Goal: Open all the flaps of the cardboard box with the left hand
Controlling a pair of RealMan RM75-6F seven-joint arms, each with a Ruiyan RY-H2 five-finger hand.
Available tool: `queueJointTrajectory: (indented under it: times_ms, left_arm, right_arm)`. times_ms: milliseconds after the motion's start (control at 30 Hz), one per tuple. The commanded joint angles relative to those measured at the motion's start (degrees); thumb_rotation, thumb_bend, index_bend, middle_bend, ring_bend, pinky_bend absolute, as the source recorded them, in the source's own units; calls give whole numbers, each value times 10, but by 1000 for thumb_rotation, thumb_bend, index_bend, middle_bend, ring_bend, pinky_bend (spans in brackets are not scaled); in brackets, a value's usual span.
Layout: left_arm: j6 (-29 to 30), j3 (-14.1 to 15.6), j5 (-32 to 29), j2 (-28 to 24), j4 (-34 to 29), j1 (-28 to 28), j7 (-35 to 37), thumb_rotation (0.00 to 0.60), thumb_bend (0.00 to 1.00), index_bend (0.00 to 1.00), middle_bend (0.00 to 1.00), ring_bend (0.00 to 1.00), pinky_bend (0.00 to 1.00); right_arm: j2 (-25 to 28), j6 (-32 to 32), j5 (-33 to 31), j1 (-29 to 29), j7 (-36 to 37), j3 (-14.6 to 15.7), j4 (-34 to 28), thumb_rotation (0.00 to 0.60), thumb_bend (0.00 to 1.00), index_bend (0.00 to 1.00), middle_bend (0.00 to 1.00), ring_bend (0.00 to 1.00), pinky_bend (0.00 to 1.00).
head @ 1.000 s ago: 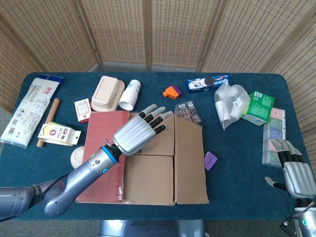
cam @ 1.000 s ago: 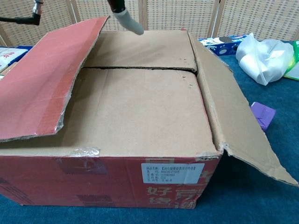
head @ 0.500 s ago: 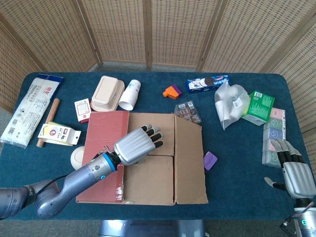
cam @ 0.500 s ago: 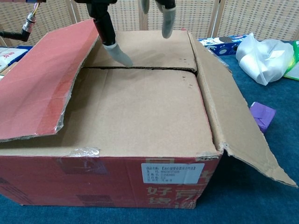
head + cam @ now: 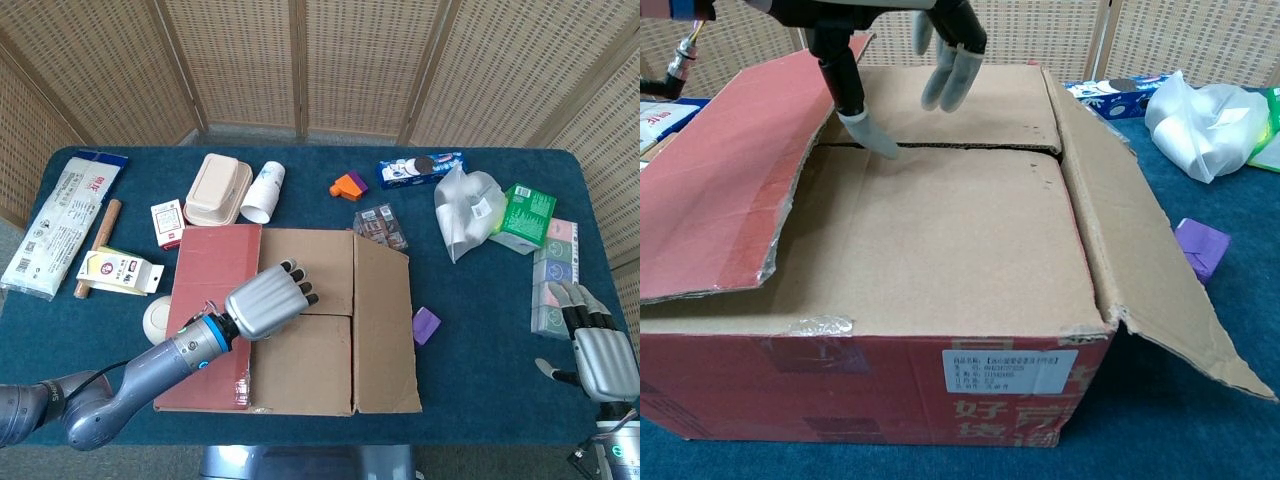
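The cardboard box (image 5: 300,370) stands at the table's middle, filling the chest view (image 5: 940,260). Its red left flap (image 5: 205,300) is folded inward and its right flap (image 5: 382,330) is folded outward. The far inner flap (image 5: 320,262) and near inner flap (image 5: 940,230) lie flat and closed, meeting at a seam. My left hand (image 5: 268,300) hovers over the left part of that seam, fingers bent downward and apart. In the chest view its thumb tip (image 5: 873,139) touches the seam while the other fingers (image 5: 950,75) hang above the far flap. My right hand (image 5: 598,352) hovers open at the table's right edge.
A purple block (image 5: 426,325) lies right of the box. A white bag (image 5: 465,210), green box (image 5: 527,213) and stacked packs (image 5: 555,275) sit further right. Behind the box are a cup (image 5: 263,192), food container (image 5: 218,188) and cookie pack (image 5: 420,168). A white disc (image 5: 158,318) lies beside the left flap.
My left hand has drawn back toward me and dropped from above the far flap to the seam, its fingers curling from outstretched to bent. The right hand has not moved.
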State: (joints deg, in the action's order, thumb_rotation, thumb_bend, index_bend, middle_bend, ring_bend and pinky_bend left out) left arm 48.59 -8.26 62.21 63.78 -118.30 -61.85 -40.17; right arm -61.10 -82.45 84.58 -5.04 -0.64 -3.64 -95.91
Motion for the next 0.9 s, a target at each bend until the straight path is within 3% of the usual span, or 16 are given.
queueJointTrajectory:
  times_ms: [33,200,567,900]
  left_arm:
    - [1,4,0,-2,0,1,2,600,168,483,548,401,434]
    - [2,13,3,-6,3,3,2,600,168,488,595,450,514]
    - [8,30,9,-10,6,8,0,600,168,506,639,453,518]
    - [27,25,33,-39,-9,19,13,600,168,514,711,474,518]
  right_arm:
    - [0,0,0,0,0,0,0,600,0,0,0,0,150]
    - [0,0,-1,0,1,-1,0,600,0,0,0,0,151]
    - [2,-2,2,0,5,-1,-1,600,0,0,0,0,151]
    - [4,-4,2,1,10,-1,-3,600,0,0,0,0,150]
